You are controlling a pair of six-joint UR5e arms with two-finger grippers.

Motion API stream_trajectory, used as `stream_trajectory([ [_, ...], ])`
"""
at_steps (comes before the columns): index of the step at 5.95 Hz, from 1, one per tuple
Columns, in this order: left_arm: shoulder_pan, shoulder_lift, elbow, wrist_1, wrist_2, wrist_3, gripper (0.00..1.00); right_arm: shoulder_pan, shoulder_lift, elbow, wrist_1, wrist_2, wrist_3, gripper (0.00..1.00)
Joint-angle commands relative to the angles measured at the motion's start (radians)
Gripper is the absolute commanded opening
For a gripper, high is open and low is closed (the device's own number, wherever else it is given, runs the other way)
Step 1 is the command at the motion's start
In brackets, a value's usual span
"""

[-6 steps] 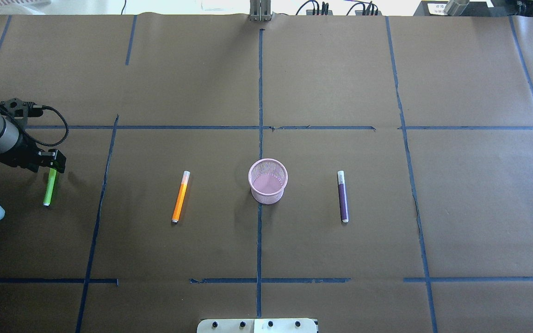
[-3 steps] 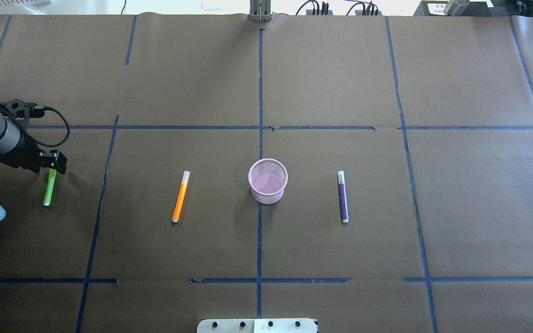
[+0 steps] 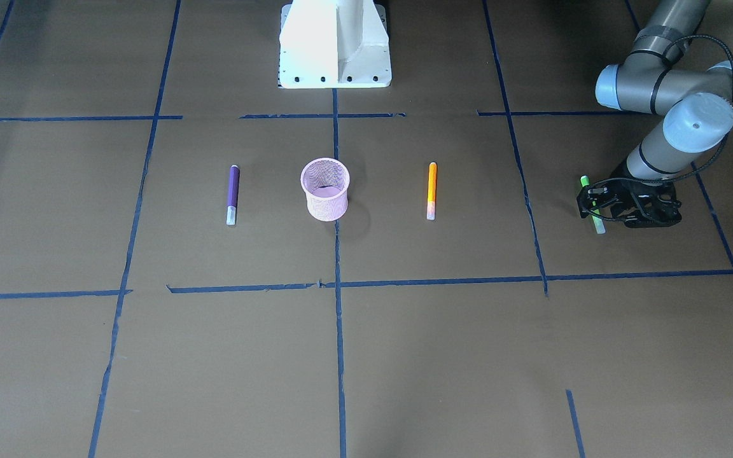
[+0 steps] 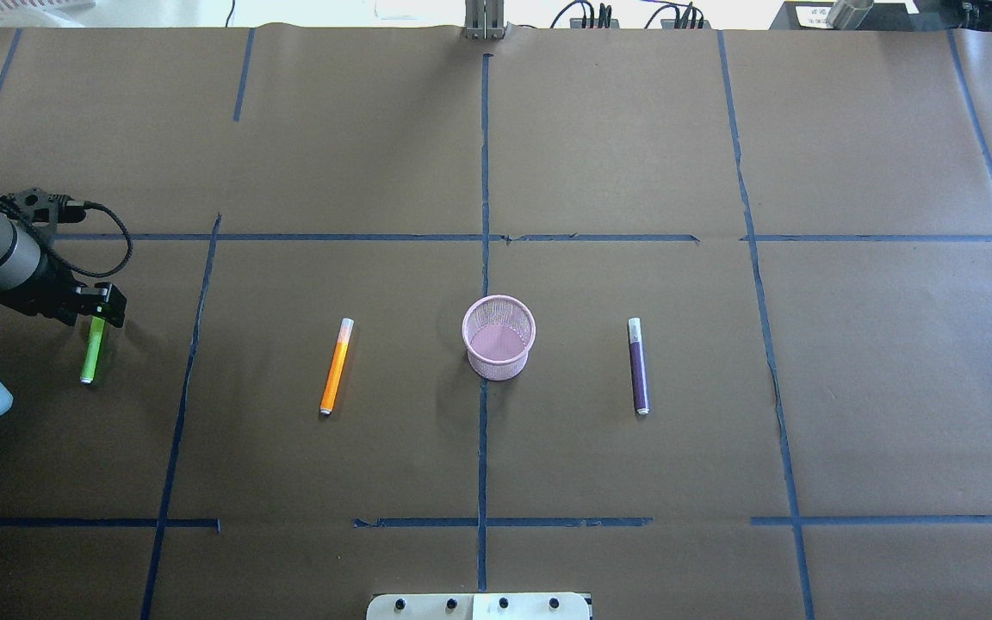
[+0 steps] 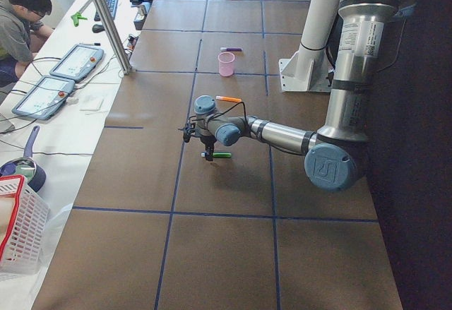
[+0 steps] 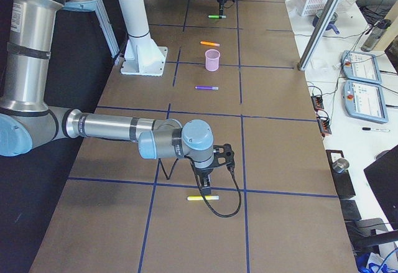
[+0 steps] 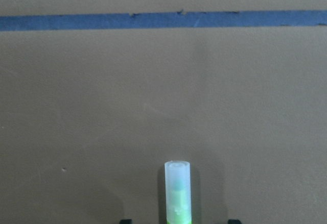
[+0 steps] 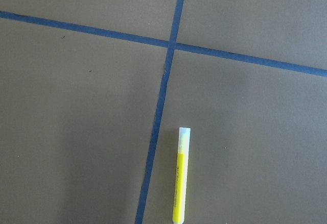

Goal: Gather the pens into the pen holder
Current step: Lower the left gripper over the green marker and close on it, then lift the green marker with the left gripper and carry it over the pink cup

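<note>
The pink pen holder point(image 4: 497, 366) stood upright on the brown table point(image 4: 634, 155). The orange pen point(image 4: 336, 366) lay flat on the robot's left side of the pen holder, near it but not touching. The purple pen point(image 4: 638, 368) lay flat on the pen holder's other side, about as far off.

The green pen point(image 4: 89, 355) lay on the same side as the orange pen, but much farther from the pen holder. The left gripper point(image 4: 102, 312) was down low over the green pen. Its jaws were apart, one on each side of the pen's pale cap end, and they were not squeezing it. The green pen was lying on the table.

The yellow pen point(image 6: 203, 198) lay far from the pen holder on the robot's right side, way past the purple pen. It was just beside a blue tape line point(image 8: 158, 122). The right gripper point(image 6: 208, 183) hung well above the yellow pen. I could not tell if its jaws were apart or together, because only a side view showed it.
</note>
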Motion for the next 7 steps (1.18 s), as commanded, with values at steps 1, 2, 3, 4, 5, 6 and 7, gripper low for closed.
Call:
stream_trajectory([
  [1, 0.015, 0.000, 0.003, 0.000, 0.000, -0.003, 0.51, 0.000, 0.000, 0.000, 0.000, 0.000, 0.000, 1.00],
  [2, 0.015, 0.002, -0.009, 0.000, 0.000, 0.000, 0.12, 0.000, 0.000, 0.000, 0.002, 0.000, 0.000, 1.00],
  [3, 0.014, 0.000, -0.024, 0.002, 0.000, 0.004, 0.00, 0.000, 0.000, 0.000, 0.002, 0.000, 0.000, 1.00],
  [4, 0.014, 0.000, -0.045, 0.003, 0.011, 0.005, 0.00, 0.000, 0.000, 0.000, 0.003, 0.000, 0.000, 1.00],
  [5, 0.012, 0.002, -0.074, 0.003, 0.014, 0.004, 0.00, 0.000, 0.000, 0.000, 0.002, 0.000, 0.000, 1.00],
  [6, 0.012, 0.000, -0.136, 0.005, 0.026, 0.002, 0.00, 0.000, 0.000, 0.000, 0.003, 0.000, 0.000, 1.00],
  [7, 0.011, -0.023, -0.206, 0.008, 0.087, 0.016, 0.00, 0.000, -0.002, 0.000, 0.003, 0.002, 0.000, 1.00],
])
